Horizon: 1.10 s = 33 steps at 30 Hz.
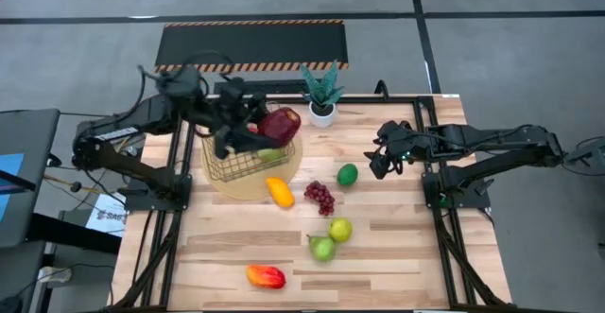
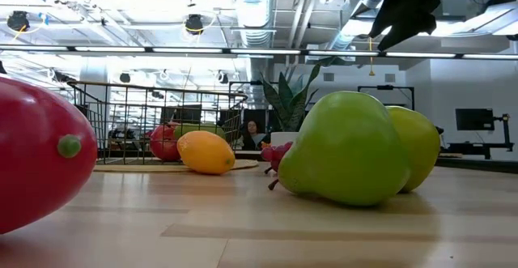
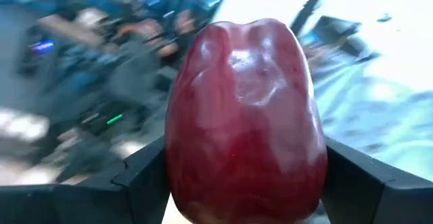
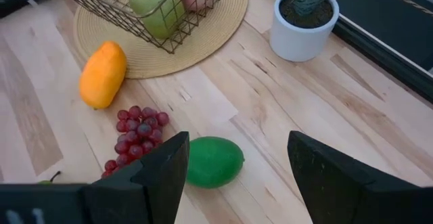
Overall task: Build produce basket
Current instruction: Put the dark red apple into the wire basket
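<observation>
The gold wire basket [image 1: 244, 162] stands on a round woven mat at the far left, with a few fruits inside [image 4: 157, 7]. Above its far right corner my left gripper [image 1: 267, 129] is shut on a dark red apple [image 1: 282, 124]. On the table lie a yellow-orange mango [image 1: 279, 192], purple grapes [image 1: 319, 197], a green lime [image 1: 347, 174], a yellow-green apple [image 1: 340, 229], a green pear [image 1: 322, 248] and a red-orange mango [image 1: 266, 276]. My right gripper [image 1: 381, 159] hangs open to the right of the lime [image 4: 213, 161], touching nothing. My left gripper pinches the red apple by its two opposite sides [image 3: 177, 176] between its two fingers [image 3: 142, 180]. The fingers lie about level and come from the table's left. The apple [image 3: 243, 116] is lifted clear, above the basket's rim, one dimpled end pointing away from the wrist.
A spiky green plant in a white pot [image 1: 322, 113] stands at the far edge, right of the basket. The woven mat [image 4: 210, 28] reaches out past the basket. Bare wood lies along the near edge and the right side of the table [image 1: 416, 256].
</observation>
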Available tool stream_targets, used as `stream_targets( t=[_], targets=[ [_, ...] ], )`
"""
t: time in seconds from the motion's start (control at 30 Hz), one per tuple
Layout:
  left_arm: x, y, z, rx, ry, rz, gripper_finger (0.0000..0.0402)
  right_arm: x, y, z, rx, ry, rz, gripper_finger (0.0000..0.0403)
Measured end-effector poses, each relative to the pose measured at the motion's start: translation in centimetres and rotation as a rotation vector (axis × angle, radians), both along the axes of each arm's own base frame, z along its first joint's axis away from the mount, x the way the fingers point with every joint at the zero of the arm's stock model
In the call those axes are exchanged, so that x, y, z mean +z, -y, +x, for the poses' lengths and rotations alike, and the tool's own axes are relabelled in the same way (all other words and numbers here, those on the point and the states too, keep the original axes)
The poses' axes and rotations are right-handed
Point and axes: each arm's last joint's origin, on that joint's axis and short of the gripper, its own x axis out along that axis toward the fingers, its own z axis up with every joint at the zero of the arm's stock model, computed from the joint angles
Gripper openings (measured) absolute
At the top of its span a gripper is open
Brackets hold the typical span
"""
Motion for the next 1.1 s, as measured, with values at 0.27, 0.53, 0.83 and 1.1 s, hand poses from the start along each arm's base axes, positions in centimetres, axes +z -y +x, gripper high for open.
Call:
stream_targets(
  t=[0.27,0.53,0.83,1.1],
  targets=[
    [3.4,1.8,-1.5,-0.267,0.289,-0.08,0.0286,0.1,0.0,0.1,0.001,0.02,-0.003,0.0273],
    [5.8,3.2,-3.3,-0.421,0.572,-0.046,0.0286,0.1,0.0,0.1,0.001,0.021,-0.003,0.0273],
    [7.7,2.9,-5.3,-0.21,0.928,-0.082,0.0286,0.2,0.0,0.1,-0.001,0.022,-0.004,0.0273],
    [8.7,2.9,-7.3,0.059,1.237,-0.104,0.0286,0.2,0.0,0.1,-0.002,0.022,-0.004,0.0273]
  ],
)
